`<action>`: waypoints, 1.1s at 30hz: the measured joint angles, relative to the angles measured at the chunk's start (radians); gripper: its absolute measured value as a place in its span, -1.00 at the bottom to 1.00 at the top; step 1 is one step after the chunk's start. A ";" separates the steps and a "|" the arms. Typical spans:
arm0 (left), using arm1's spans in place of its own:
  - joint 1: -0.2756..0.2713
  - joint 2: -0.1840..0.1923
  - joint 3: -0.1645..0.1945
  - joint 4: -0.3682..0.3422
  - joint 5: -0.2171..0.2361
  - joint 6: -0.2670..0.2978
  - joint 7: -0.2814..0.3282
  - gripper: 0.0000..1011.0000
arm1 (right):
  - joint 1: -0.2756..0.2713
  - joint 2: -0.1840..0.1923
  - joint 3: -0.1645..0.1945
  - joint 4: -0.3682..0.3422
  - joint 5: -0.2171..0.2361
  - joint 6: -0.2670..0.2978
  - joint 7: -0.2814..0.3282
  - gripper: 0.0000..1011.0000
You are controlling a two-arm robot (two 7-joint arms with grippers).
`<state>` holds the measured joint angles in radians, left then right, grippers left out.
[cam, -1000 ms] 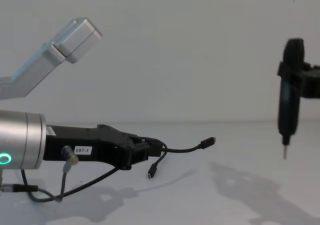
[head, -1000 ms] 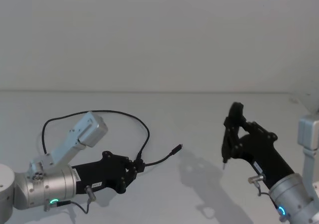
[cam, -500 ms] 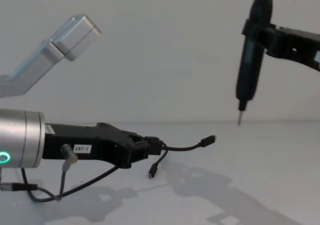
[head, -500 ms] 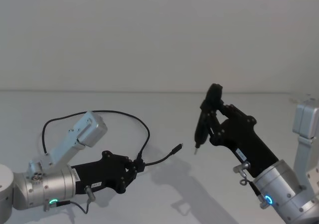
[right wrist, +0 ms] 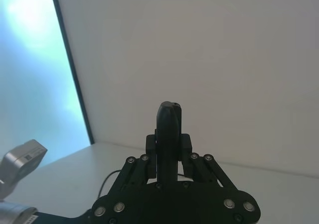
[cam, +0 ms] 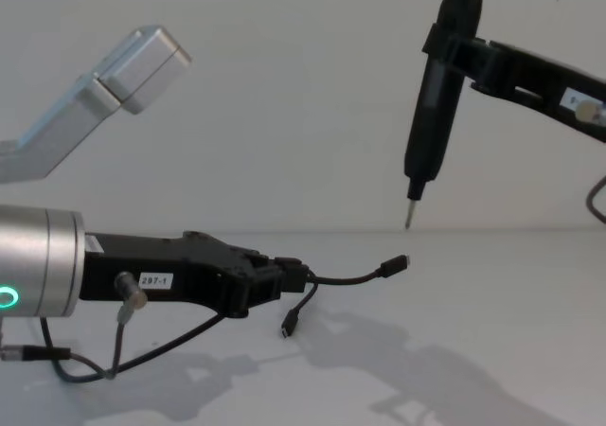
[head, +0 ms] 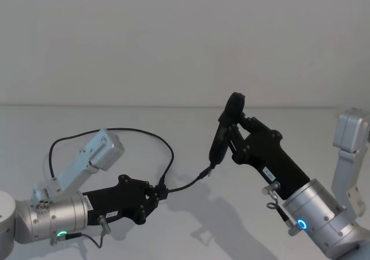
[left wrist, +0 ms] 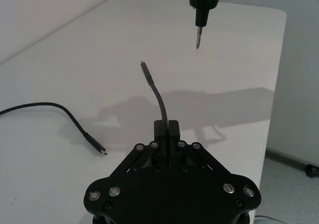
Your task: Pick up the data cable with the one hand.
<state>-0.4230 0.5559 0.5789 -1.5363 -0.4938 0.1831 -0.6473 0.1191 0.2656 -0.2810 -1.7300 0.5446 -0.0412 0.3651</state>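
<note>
The data cable point(head: 171, 153) is pinched near one end in the left hand point(head: 158, 192), whose two black fingers point(left wrist: 173, 131) are clenched on it low over the near left of the tabletop point(head: 315, 127). From the grip that short end arches forward and up to a small black plug point(cam: 398, 265) held off the surface. The other end lies on the tabletop past the far side of the left hand, and the long run loops back behind the left arm in a wide arc. Just above the raised plug, close but apart, hangs the pointed metal tip point(cam: 410, 218) of a slim black tool point(cam: 434, 104), held nearly upright. The right hand point(right wrist: 168, 145) is closed around the tool's upper body and reaches in from the right, above the tabletop. Behind the left hand come a white label point(cam: 156, 281), a thick silver cylinder point(head: 58, 214) with a green ring light point(head: 60, 234), and a grey wire with a silver barrel plug point(cam: 126, 292) dangling beside it; a silver box-ended link point(cam: 142, 59) juts up over that arm. The right arm's silver wrist carries a blue ring light point(head: 300, 223). The tabletop is plain matte white, marked by the arms' soft shadows, and meets a bare pale wall point(head: 173, 40). In the right wrist view a bright bluish pane point(right wrist: 35, 74), edged by a dark strip, stands beside that wall.
</note>
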 joint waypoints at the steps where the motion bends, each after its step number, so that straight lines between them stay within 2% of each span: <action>1: 0.000 0.000 0.000 0.000 0.000 0.000 0.000 -0.93 | 0.003 0.000 0.000 0.005 0.005 0.001 0.007 -0.45; 13: 0.000 0.001 0.000 -0.001 0.000 0.000 0.000 -0.93 | 0.085 0.006 0.010 0.130 0.178 0.046 0.184 -0.45; 20: 0.000 0.001 0.000 -0.001 0.000 0.000 0.000 -0.93 | 0.132 0.008 0.021 0.204 0.245 0.059 0.252 -0.45; 28: 0.000 0.001 0.000 -0.001 0.000 0.000 0.000 -0.93 | 0.169 0.000 0.034 0.261 0.278 0.050 0.262 -0.45; 33: 0.000 0.001 0.000 -0.001 0.000 0.000 0.000 -0.93 | 0.185 -0.007 0.037 0.286 0.276 0.030 0.230 -0.45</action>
<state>-0.4226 0.5565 0.5790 -1.5374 -0.4937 0.1831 -0.6474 0.3037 0.2586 -0.2437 -1.4439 0.8204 -0.0109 0.5949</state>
